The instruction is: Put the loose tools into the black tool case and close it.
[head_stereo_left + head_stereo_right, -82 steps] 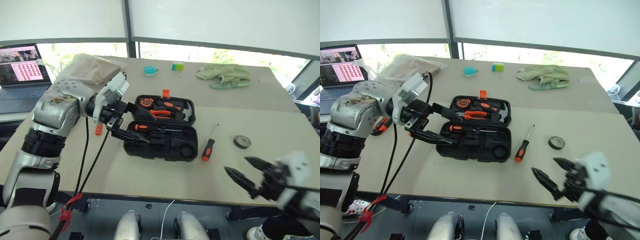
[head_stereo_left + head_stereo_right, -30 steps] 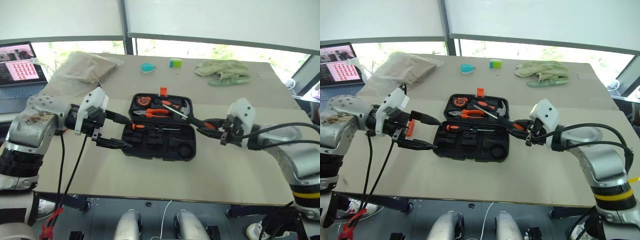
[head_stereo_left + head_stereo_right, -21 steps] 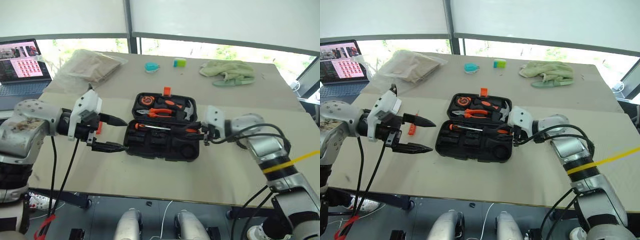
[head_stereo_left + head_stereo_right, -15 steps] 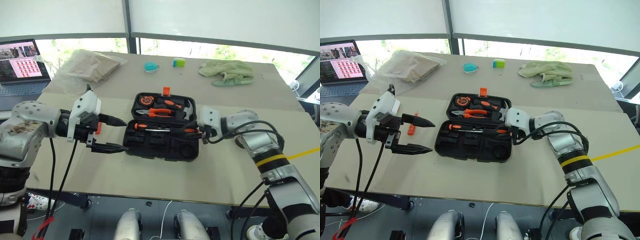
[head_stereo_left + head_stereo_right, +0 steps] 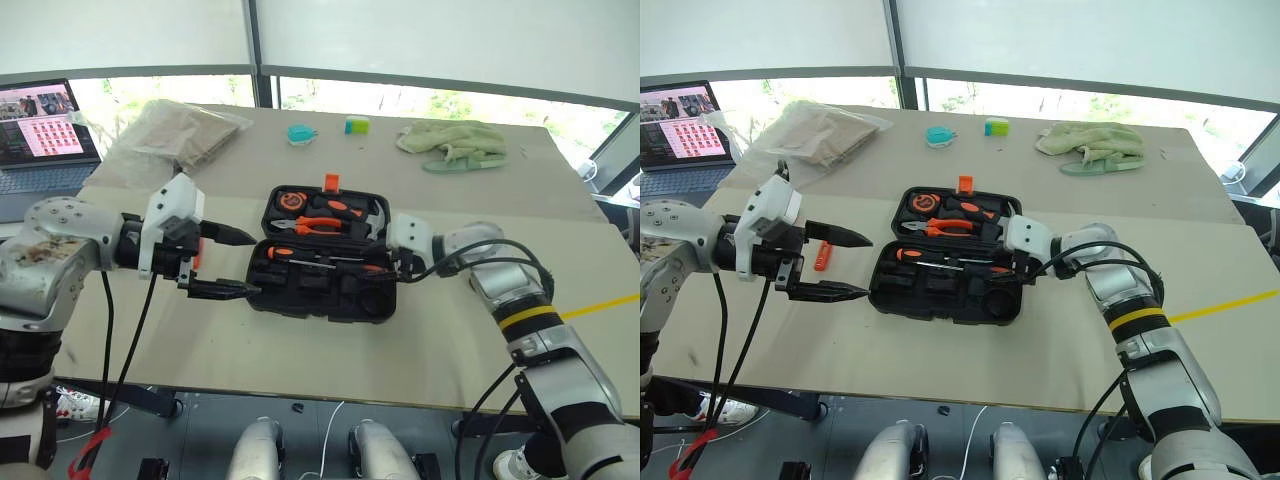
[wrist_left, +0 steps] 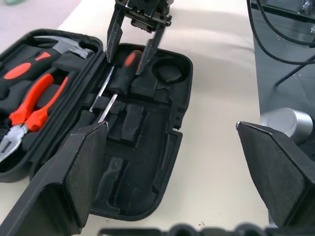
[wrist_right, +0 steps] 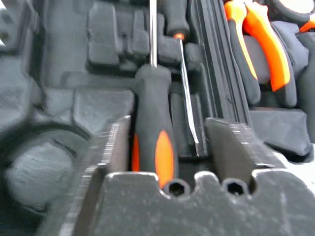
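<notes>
Right wrist view: screwdriver point(image 7: 151, 123) between right pincer point(image 7: 167, 147) fingers.

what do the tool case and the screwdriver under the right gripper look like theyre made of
Tool case: likely hard black plastic, matte, with moulded slots. Screwdriver: bare metal shaft that glints, handle apparently black rubbery grip with glossy orange inlays.

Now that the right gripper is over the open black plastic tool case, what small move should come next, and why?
Probably finish opening the right gripper. Its fingers stand apart around the black-and-orange-handled screwdriver, which already lies loose in the tool case.
</notes>
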